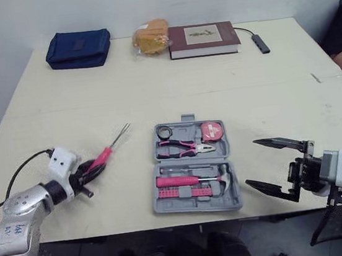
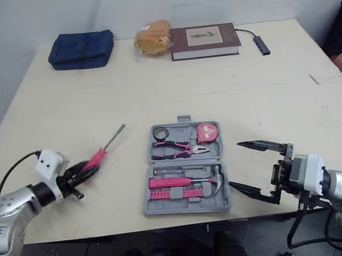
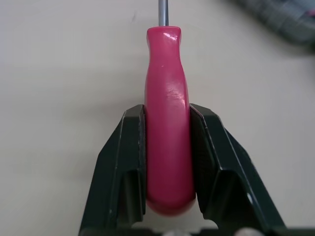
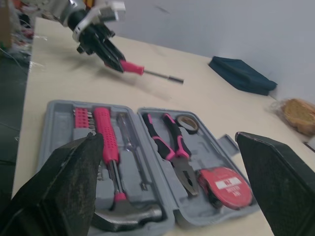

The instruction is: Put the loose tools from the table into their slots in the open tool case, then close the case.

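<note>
**Left gripper (image 1: 94, 170) clamps the screwdriver (image 1: 106, 152) beside the open tool case (image 1: 199, 207)**

Nearest, just right of the case's front corner, the right gripper (image 1: 250, 162) hangs with its two tapered black fingers spread wide, holding nothing. Left of the case, the left gripper's ribbed black fingers pinch the screwdriver's glossy pink plastic handle from both sides. The thin steel shaft points away from the gripper over the pale, matt desk (image 1: 153, 86).

The case is grey moulded plastic, lying flat with both halves open. Its far half holds a small ring of dark tape (image 1: 164, 132), pliers (image 1: 186, 146) with pink-and-black grips, and a round red tape measure (image 1: 212, 131). Its near half holds a hammer (image 1: 196, 180) with a pink grip and steel head, a pink strip of bits (image 1: 182, 192), and a slim metal tool (image 1: 182, 170) next to the hinge.

Well beyond the case lie a navy fabric pouch (image 1: 78, 49), wrapped bread (image 1: 152, 36) and a maroon book (image 1: 204, 39).
</note>
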Robot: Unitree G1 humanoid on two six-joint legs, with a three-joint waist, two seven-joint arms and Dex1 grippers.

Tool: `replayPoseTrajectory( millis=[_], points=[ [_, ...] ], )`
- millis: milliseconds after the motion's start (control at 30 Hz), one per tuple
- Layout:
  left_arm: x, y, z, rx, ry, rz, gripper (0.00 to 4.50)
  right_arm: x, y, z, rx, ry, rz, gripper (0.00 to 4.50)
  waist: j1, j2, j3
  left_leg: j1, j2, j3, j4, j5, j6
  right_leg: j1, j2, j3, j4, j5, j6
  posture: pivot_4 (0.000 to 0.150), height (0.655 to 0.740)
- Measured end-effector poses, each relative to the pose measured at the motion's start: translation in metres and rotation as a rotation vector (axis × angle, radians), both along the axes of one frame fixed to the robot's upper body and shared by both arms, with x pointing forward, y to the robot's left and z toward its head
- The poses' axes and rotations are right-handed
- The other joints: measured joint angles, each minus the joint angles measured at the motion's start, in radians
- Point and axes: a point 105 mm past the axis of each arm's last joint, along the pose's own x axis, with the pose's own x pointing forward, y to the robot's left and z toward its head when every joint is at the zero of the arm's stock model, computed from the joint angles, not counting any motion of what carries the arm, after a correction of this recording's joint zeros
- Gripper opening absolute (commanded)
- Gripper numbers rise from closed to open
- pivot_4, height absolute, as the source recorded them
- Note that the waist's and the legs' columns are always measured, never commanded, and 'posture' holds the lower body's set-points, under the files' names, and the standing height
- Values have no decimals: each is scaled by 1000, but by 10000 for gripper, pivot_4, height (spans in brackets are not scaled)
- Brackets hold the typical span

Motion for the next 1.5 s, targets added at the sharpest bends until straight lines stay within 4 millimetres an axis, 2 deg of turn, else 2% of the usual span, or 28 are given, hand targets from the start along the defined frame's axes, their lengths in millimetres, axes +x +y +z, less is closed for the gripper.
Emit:
replayPoseTrajectory(
  millis=[100,167,200,333,433,533,667,867,1233,1300,1333,1500],
  points=[
    [-13,-26,16,44,-76,-218,5578,-9,-16,-18,-72,64,-34,45000,-3,0,0,0,0,3,0,0,1,0,2,-1,-1,0,0,1500,7400],
    [-26,-50,14,63,-62,-385,5578,-17,-24,-26,-99,118,-51,45000,-5,0,0,0,0,4,0,-1,2,0,2,-2,-2,0,1,1500,7400],
    [-36,-69,10,67,-34,-490,5578,-21,-30,-29,-102,146,-76,45000,-5,0,0,0,0,4,0,-1,2,0,2,-2,-2,1,1,1500,7400],
    [-60,-106,2,86,51,-689,5578,-26,-31,-20,-98,145,-110,45000,-7,0,0,2,0,4,0,0,1,0,2,2,-3,1,1,1500,7400],
    [-70,-118,-3,183,107,-780,5578,-35,-24,-13,-85,182,-97,45000,-4,1,0,3,1,3,0,1,0,0,2,3,-1,0,0,1500,7400],
    [-73,-129,-10,246,141,-807,5578,-40,-14,-10,-74,213,-67,45000,0,1,0,3,1,2,0,1,-1,0,2,3,0,0,0,1500,7400],
    [-69,-136,-21,285,220,-751,5578,-42,-2,-2,-50,217,-46,45000,-1,1,0,2,0,2,0,1,0,0,2,3,-1,0,0,1500,7400],
    [-65,-140,-33,394,251,-744,5578,-47,2,-4,-26,253,-67,45000,-1,0,0,2,0,2,0,1,1,0,3,3,-2,0,0,1500,7400],
    [-65,-146,-34,404,259,-761,5578,-59,0,-17,-49,272,-118,45000,-1,0,0,2,0,2,0,1,1,0,3,3,-2,0,0,1500,7400],
    [-66,-146,-34,404,260,-763,16127,-59,0,-18,-50,263,-123,45000,-1,0,0,2,0,2,0,1,1,0,3,3,-1,0,0,1500,7400],
    [-66,-146,-34,404,260,-765,19506,-60,0,-18,-50,259,-124,45000,-1,0,0,2,0,2,0,1,1,0,3,3,-2,0,0,1500,7400],
    [-66,-149,-33,387,250,-776,42165,-59,0,-18,-55,252,-130,45000,-1,0,0,2,0,2,0,1,1,0,2,3,-2,0,0,1500,7400]
  ],
)
